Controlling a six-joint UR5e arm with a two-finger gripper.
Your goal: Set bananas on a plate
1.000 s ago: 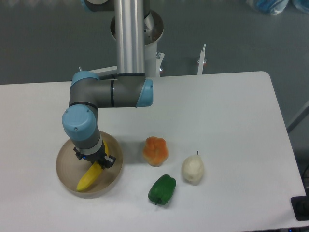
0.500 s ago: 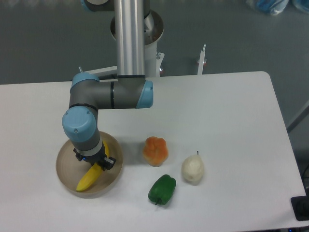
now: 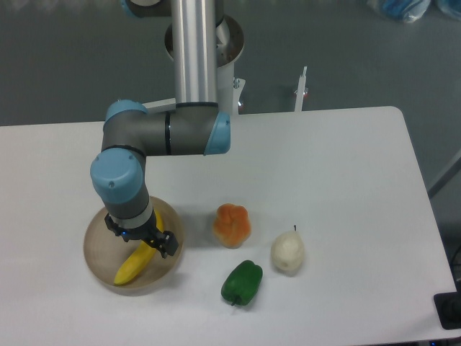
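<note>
The yellow banana (image 3: 130, 266) lies inside the round beige-tan plate (image 3: 96, 254) at the front left of the table, with its lower end near the plate's front rim. My gripper (image 3: 141, 236) points straight down over the banana's upper half. Its jaws stand apart on either side of the banana and do not clamp it. The wrist hides the banana's upper end and the back of the plate.
An orange fruit (image 3: 232, 224) sits just right of the plate. A green pepper (image 3: 242, 282) lies in front of it and a whitish pear (image 3: 287, 252) stands further right. The robot's base column (image 3: 194, 50) rises at the back edge.
The jaws have spread apart and let go of the banana, which now rests on the plate. The wrist has shifted slightly up and left.
</note>
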